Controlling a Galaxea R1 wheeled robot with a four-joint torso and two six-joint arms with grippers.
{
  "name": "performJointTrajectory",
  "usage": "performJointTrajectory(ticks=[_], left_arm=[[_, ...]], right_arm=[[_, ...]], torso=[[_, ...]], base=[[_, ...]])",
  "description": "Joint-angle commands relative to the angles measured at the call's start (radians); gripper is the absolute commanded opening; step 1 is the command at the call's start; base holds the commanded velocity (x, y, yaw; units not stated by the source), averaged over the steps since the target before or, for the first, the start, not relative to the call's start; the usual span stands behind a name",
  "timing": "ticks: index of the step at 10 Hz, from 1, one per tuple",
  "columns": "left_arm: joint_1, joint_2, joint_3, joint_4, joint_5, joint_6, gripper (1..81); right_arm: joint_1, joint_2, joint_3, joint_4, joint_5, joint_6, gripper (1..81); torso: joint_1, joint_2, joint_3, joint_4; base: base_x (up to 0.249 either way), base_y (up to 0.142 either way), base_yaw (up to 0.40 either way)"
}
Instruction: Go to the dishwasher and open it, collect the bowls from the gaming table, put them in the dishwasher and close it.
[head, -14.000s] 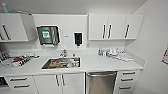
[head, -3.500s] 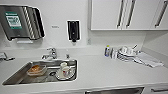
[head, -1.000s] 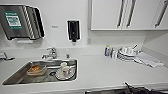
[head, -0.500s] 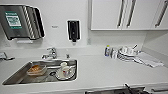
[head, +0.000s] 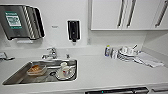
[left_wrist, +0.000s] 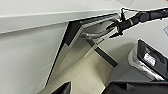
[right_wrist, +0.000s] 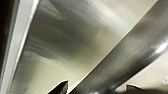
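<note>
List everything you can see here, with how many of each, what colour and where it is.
dishwasher: one, stainless front, under the counter, door looks tilted ajar
handle: one, steel bar, across the dishwasher's top
counter: one, white
sink: one, steel, left part of the counter
faucet: one, chrome, behind the sink
tub: one, orangish, in the sink
plate with mug: one each, white, in the sink
towel dispenser: one, dark grey, wall, left
soap dispenser: one, black, wall, middle
wall cabinets: white, upper right
bottle: one, blue-marked, counter, right
dish stack: whitish, beside the bottle, count unclear
cloth: one, white, right of the dishes
right gripper: one, black, at the handle
</note>
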Motion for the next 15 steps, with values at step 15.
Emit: performJointTrajectory(ticks=[15], left_arm=[[-0.085, -0.020, 0.022, 0.007, 0.013, 0.009, 81.1]], right_arm=[[-0.033, 0.002, -0.006, -0.086, -0.171, -0.013, 81.1]], torso=[[0.001, 0.000, 0.000, 0.000]], base=[[-0.030, 0.000, 0.000]])
